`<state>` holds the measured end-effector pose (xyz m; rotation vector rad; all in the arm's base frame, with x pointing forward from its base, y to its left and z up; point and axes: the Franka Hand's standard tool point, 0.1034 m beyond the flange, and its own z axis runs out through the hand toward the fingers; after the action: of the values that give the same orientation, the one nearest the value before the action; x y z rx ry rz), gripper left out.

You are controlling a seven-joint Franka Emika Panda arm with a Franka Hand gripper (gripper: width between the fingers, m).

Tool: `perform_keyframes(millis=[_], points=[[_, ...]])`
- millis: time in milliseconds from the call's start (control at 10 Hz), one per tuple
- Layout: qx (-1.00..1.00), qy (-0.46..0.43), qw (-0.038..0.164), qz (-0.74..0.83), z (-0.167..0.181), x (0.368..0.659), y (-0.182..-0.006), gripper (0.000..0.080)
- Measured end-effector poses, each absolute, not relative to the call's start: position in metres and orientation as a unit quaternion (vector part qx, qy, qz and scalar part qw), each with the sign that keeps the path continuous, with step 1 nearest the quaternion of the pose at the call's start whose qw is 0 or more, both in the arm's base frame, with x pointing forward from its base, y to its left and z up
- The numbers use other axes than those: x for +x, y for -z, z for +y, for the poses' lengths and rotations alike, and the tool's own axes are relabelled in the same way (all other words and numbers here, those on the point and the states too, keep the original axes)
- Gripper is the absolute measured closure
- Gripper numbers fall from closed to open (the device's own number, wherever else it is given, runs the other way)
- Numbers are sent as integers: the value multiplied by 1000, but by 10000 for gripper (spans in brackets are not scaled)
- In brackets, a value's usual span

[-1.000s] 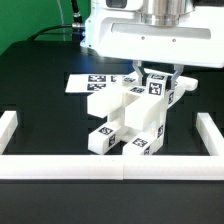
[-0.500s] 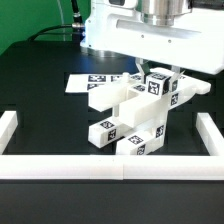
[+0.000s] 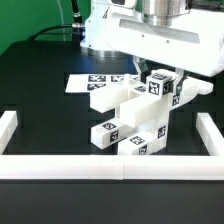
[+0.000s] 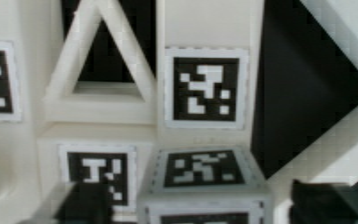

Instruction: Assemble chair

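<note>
The chair [image 3: 128, 118] stands part-built in the middle of the black table, a stack of white blocky parts with square tags, leaning toward the exterior view's left. Its top tagged block [image 3: 160, 86] sits between my fingers. My gripper [image 3: 160, 80] hangs straight above it and is open. In the wrist view the dark fingertips [image 4: 83, 205] stand on either side of that block [image 4: 202, 175], with a gap at each side. The X-braced frame [image 4: 105, 70] shows beyond it. My gripper [image 4: 206, 208] holds nothing.
White border rails run along the front [image 3: 110, 166], the exterior view's left [image 3: 8, 128] and its right [image 3: 212, 130]. The marker board [image 3: 90, 82] lies flat behind the chair. The arm's white base [image 3: 110, 35] stands at the back.
The chair turned about the upright axis while gripped. Since then the jaws have opened and let go of the top block.
</note>
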<state>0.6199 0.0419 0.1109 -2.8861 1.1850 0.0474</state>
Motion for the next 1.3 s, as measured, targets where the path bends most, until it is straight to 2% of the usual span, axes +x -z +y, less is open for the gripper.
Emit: perform_keyframes(millis=[100,200,300,800,1300], points=[[-935,-14,6,355,42,619,-110,230],[-948,-14,5,318,42,619,-110,166],[-961,-13,5,276,42,619,-110,155],[-999,-13,3,32,42,619,-109,151],[-992,-13,4,-128,45,618,-108,151]])
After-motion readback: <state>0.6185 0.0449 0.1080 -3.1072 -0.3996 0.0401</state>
